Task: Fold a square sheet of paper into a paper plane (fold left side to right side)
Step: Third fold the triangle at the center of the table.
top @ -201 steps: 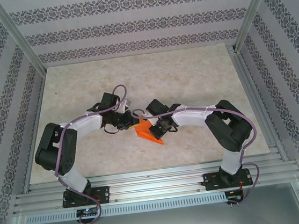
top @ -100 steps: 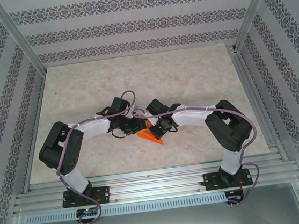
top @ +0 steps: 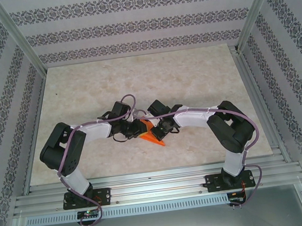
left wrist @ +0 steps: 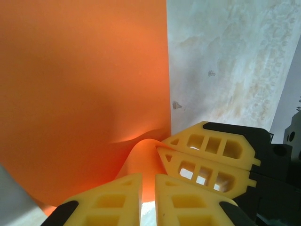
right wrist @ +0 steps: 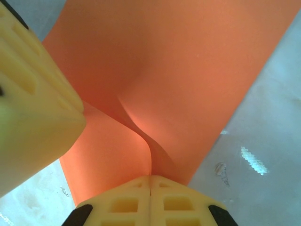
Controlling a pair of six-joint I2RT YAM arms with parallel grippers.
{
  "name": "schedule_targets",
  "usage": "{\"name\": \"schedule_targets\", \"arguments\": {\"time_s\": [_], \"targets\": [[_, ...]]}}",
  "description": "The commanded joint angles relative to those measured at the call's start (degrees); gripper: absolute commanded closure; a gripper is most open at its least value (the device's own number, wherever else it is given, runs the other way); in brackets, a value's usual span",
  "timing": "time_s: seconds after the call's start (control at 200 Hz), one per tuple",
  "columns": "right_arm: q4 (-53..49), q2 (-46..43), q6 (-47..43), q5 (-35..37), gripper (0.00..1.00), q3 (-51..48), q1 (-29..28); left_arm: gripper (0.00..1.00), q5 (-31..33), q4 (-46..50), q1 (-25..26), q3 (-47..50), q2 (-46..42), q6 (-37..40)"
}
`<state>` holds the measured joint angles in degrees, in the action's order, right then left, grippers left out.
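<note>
the thin bright orange paper sheet (top: 155, 138) bows half folded ahead of the left gripper (left wrist: 148, 181) and right gripper (right wrist: 150, 179), only the right pinching it; the crease seems still unpressed.

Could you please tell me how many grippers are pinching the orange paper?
1. The left gripper is still slightly open at the raised ridge of the square sheet of paper; the right gripper clamps it right alongside.
</note>
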<state>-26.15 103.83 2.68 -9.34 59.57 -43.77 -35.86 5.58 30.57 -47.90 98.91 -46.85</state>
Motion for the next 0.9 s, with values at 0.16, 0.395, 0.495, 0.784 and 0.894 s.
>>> {"name": "schedule_targets", "arguments": {"time_s": [0.16, 0.395, 0.495, 0.784, 0.894], "targets": [[-1.9, 3.1, -0.7, -1.8, 0.96, -0.9, -1.1, 0.84, 3.5, 3.6, 0.9, 1.2, 1.1, 2.8], [-1.7, 2.5, -0.7, -2.0, 0.93, -0.7, -1.0, 0.84, 4.4, 5.4, 1.1, 1.7, 1.3, 4.0], [-1.4, 2.0, -0.5, -2.5, 0.90, -0.5, -0.8, 0.84, 4.3, 5.4, 1.0, 1.8, 1.8, 4.1], [-1.7, -3.6, 3.9, -3.0, 0.72, 0.7, 1.6, 0.85, 6.1, 6.4, 1.2, 2.2, 3.8, 5.1], [-3.4, -8.1, 7.8, -2.9, 0.65, 0.7, 3.1, 0.85, 6.5, 6.7, 1.2, 2.3, 3.6, 5.3]]}}
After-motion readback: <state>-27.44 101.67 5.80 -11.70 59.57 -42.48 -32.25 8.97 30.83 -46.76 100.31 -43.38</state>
